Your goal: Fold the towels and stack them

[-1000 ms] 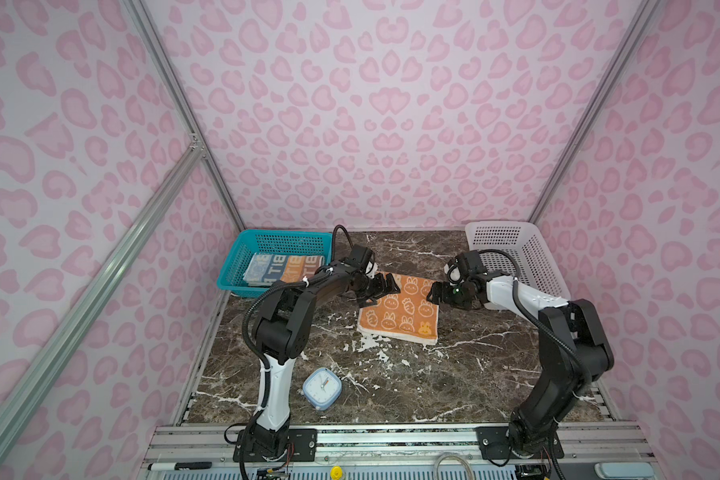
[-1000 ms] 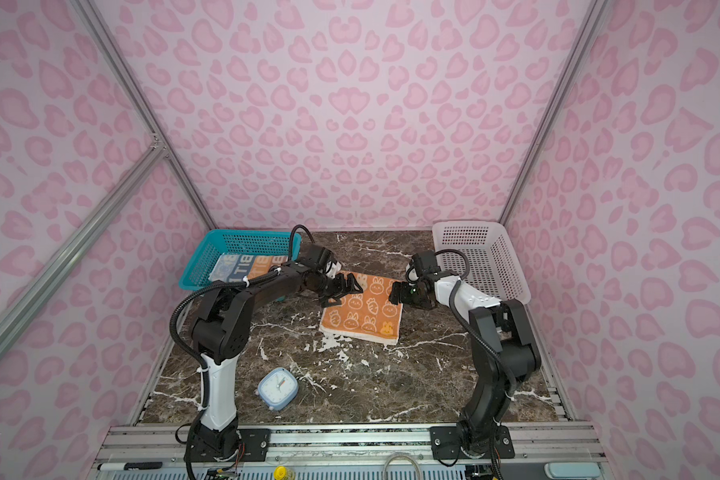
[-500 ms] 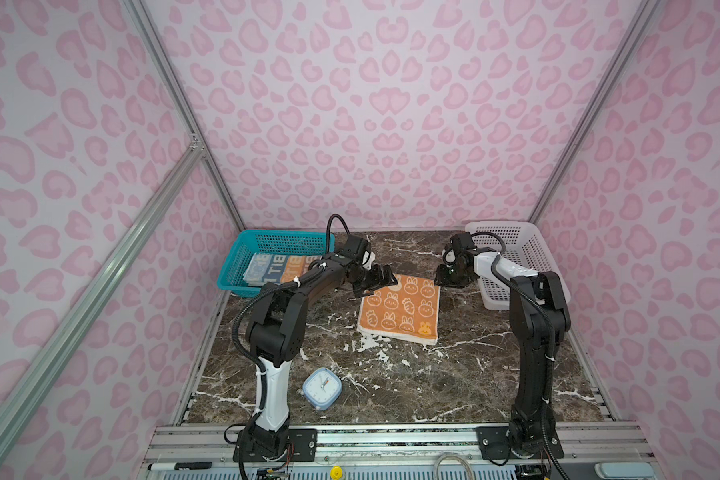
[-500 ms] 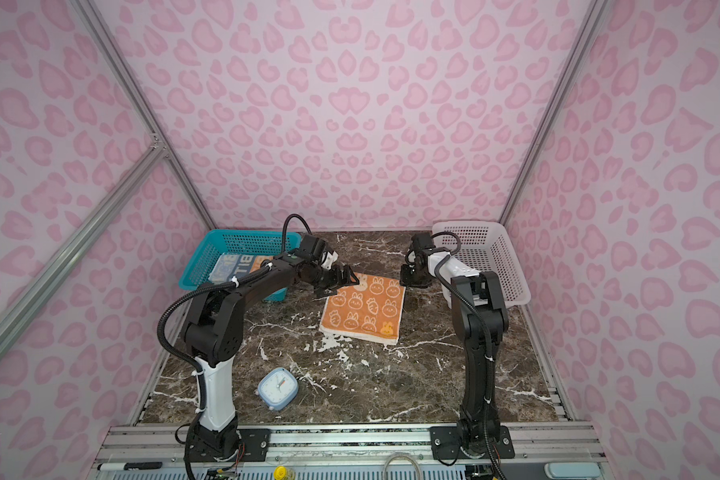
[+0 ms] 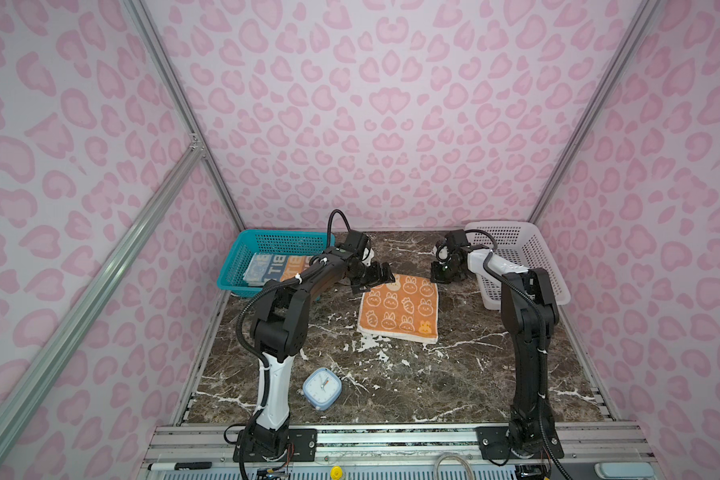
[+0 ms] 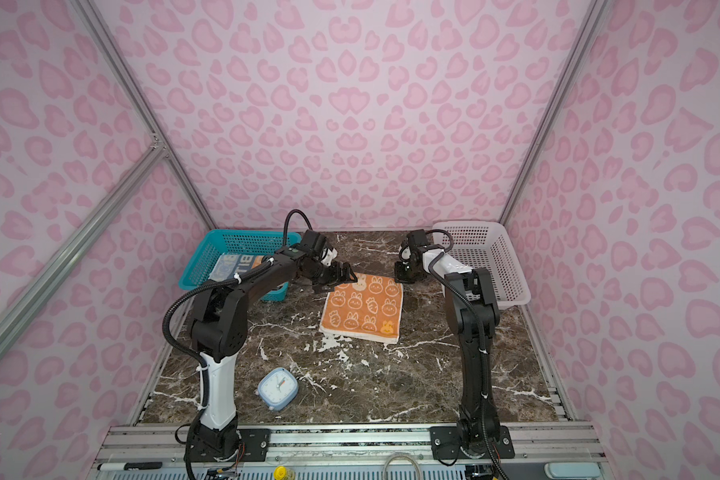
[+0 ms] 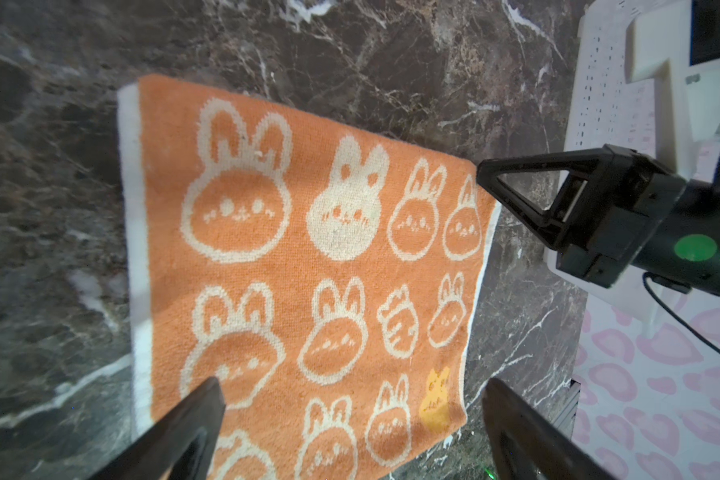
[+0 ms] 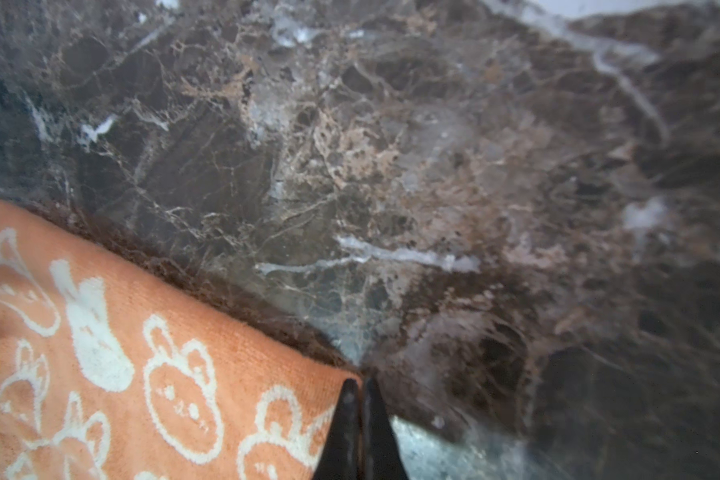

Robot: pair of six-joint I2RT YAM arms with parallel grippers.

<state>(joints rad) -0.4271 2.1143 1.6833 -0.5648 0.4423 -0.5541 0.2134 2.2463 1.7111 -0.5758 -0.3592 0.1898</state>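
An orange-and-cream towel (image 5: 399, 306) (image 6: 362, 309) with rabbit prints lies folded flat in the middle of the marble table. My left gripper (image 5: 374, 277) (image 7: 352, 390) hangs open just over its far left corner, one finger on each side of the cloth. My right gripper (image 5: 440, 275) (image 8: 360, 384) is shut, its tips low at the towel's (image 8: 100, 374) far right corner; the cloth's corner is pinched between its fingers. A striped, lettered towel (image 5: 277, 268) lies in the teal basket (image 5: 283, 237).
A white mesh basket (image 5: 516, 257) stands at the back right, close behind my right arm. A small pale blue clock (image 5: 322, 384) sits near the front left. Pink patterned walls enclose the table on three sides.
My right gripper has shut and its arm has moved down and back toward the towel's far right corner. The left gripper shifted slightly toward the far left corner and stayed open.
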